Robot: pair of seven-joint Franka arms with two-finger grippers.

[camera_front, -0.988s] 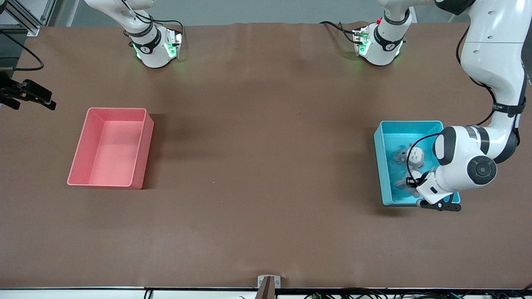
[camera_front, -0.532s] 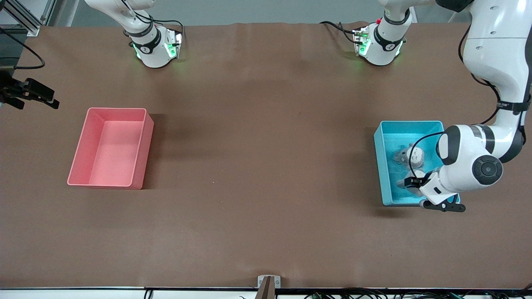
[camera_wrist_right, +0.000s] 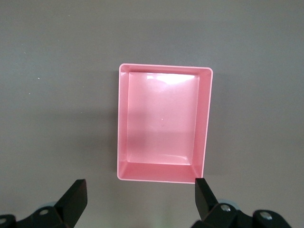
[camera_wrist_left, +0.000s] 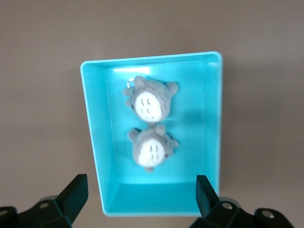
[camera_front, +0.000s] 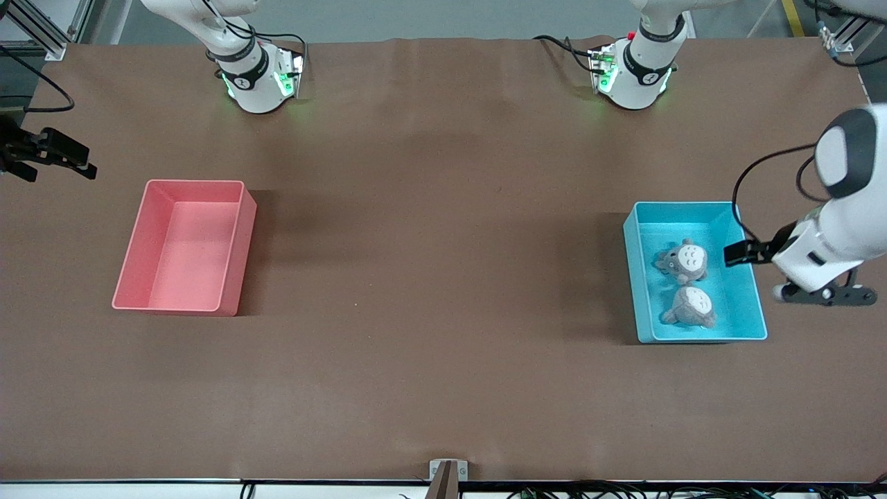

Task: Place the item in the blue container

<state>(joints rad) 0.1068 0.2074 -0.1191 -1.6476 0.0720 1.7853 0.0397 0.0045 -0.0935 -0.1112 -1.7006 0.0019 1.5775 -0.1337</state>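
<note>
The blue container [camera_front: 736, 305] stands toward the left arm's end of the table. Two grey plush toys with white bellies lie inside it, one [camera_front: 683, 260] farther from the front camera and one [camera_front: 691, 306] nearer. The left wrist view shows the container [camera_wrist_left: 89, 123] from above with both toys [camera_wrist_left: 149, 99] [camera_wrist_left: 151, 149] in it. My left gripper [camera_front: 783, 274] hangs open and empty over the container's rim toward the left arm's end; its fingers [camera_wrist_left: 72, 198] stand wide apart around nothing. My right gripper [camera_front: 71, 158] waits open, high over the table's right-arm end.
An empty pink bin [camera_front: 240, 249] of the same shape stands toward the right arm's end, also seen in the right wrist view [camera_wrist_right: 122, 124] past my right gripper [camera_wrist_right: 140, 199]. Brown table surface lies between the two bins.
My left gripper has lifted out of the blue container and swung toward the left arm's end of the table, uncovering both toys. The right gripper has barely moved.
</note>
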